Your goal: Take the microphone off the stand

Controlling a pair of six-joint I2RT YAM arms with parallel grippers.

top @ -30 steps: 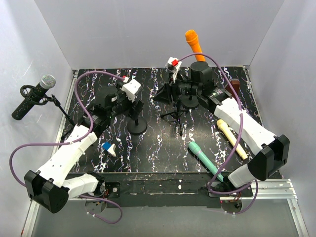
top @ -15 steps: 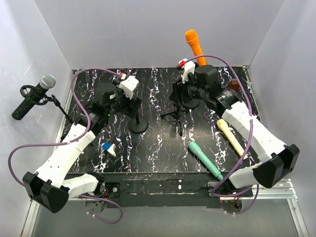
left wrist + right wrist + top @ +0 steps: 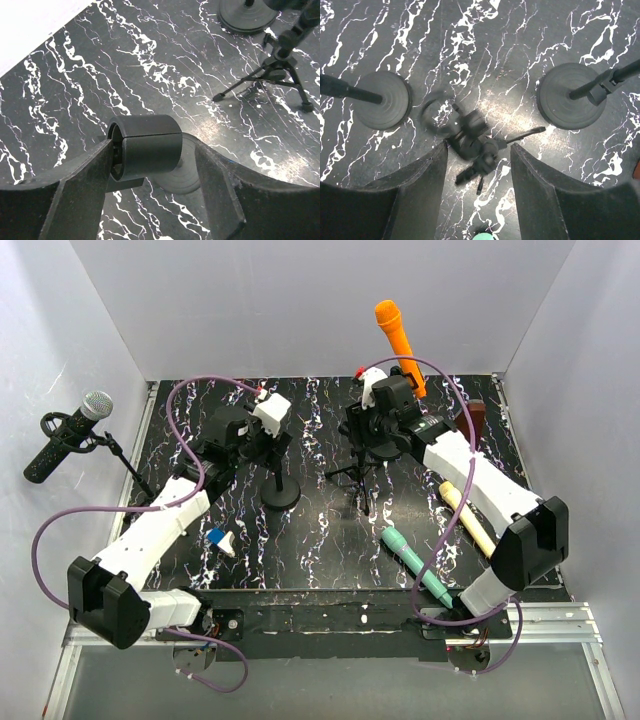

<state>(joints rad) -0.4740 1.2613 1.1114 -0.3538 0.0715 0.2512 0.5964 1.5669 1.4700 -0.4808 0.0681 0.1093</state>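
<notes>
An orange microphone (image 3: 394, 330) stands in a stand at the back right. A black microphone with a grey head (image 3: 68, 436) sits in a stand at the far left. My left gripper (image 3: 266, 443) (image 3: 152, 150) is open around the empty black clip (image 3: 145, 152) of a round-base stand (image 3: 279, 494); the clip is close to the left finger. My right gripper (image 3: 376, 433) (image 3: 479, 147) is open above a small black tripod stand (image 3: 355, 476) (image 3: 472, 137), whose empty clip shows blurred between the fingers. Neither gripper holds a microphone.
A teal microphone (image 3: 414, 562) and a cream one (image 3: 470, 521) lie on the marble table (image 3: 310, 540) at the front right. A small blue and white object (image 3: 220, 540) lies at the front left. Round stand bases (image 3: 382, 100) (image 3: 570, 102) flank the tripod. White walls surround the table.
My right gripper has swung from left of the tripod stand to right above it. My left gripper has moved a little back and right, over the round-base stand's clip.
</notes>
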